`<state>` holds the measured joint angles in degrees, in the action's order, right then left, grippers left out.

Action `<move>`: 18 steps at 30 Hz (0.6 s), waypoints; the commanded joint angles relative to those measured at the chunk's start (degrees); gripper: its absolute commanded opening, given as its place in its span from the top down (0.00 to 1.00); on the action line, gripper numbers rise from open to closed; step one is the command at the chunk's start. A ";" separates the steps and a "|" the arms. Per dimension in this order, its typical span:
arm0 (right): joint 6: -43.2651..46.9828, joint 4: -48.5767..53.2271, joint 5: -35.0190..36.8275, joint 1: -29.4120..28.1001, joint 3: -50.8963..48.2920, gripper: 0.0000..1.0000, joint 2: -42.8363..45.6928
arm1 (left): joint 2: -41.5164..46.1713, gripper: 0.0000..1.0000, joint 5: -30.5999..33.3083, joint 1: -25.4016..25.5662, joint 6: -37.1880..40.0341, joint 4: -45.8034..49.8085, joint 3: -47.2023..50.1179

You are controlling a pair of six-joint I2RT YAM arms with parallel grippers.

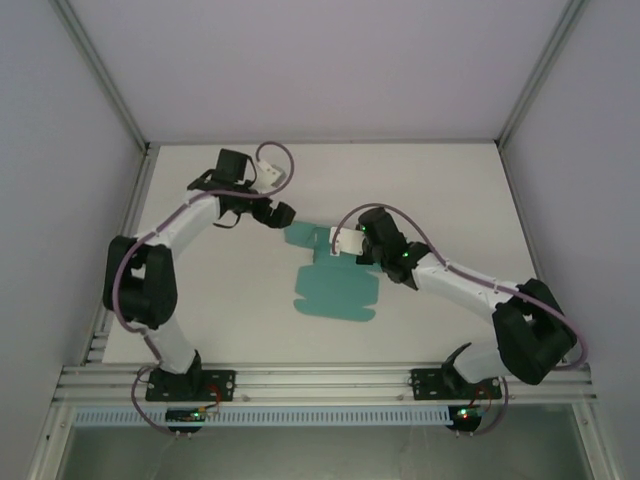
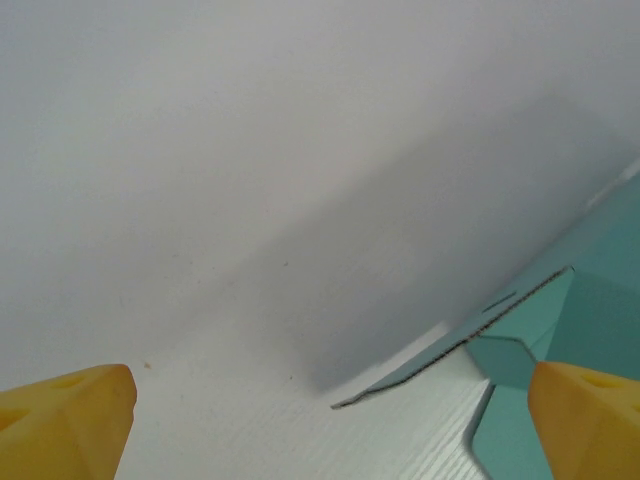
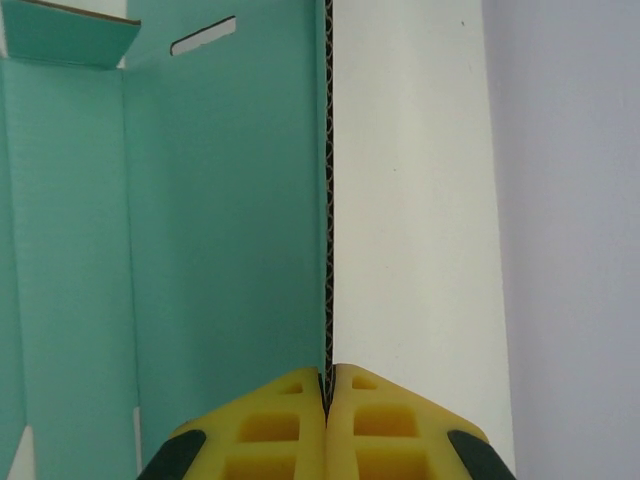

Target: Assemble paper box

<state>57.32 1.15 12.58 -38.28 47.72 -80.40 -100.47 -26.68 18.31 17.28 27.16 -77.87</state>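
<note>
Top external view: a teal-green thin corrugated-card die-cut sheet, the paper box (image 1: 335, 292) not yet formed, lies mostly flat near the middle of the white table (image 1: 200, 300). Its rounded flaps point toward the arm bases, and a narrower part reaches up and left toward the far side.

The right gripper (image 1: 345, 243) sits at the sheet's far end, over the narrow part. From the right wrist camera its yellow foam fingers (image 3: 280, 420) are pressed together on the card's bare corrugated edge, which runs straight up the frame from between them. It is gripping the paper box there. A teal panel with fold lines and a small cut slot (image 3: 203, 35) spreads to the left of that edge.

The left gripper (image 1: 283, 214) hangs just beside the sheet's far left corner. In the left wrist camera its two yellow fingertips (image 2: 60, 420) stand wide apart with the card's teal corner reaching in between them over the table. The card's teal corner lies next to the right-hand fingertip, its edge lifted a little and casting a shadow.
</note>
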 commanded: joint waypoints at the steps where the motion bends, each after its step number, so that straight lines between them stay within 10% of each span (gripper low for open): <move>1: 1.42 0.87 -1.85 0.57 2.61 1.00 -1.28 | -2.63 0.05 -3.90 2.79 14.75 10.51 -3.70; 12: 0.95 1.23 -3.15 1.02 4.01 1.00 -3.10 | -12.08 0.24 -2.72 4.33 18.00 16.79 -11.67; 18: 0.29 0.65 -2.23 1.13 3.43 1.00 -3.19 | -12.56 0.60 -0.15 5.07 17.47 16.05 -10.96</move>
<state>57.49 1.52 10.70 -37.47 50.09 -82.94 -113.38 -28.16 22.70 34.33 41.89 -88.47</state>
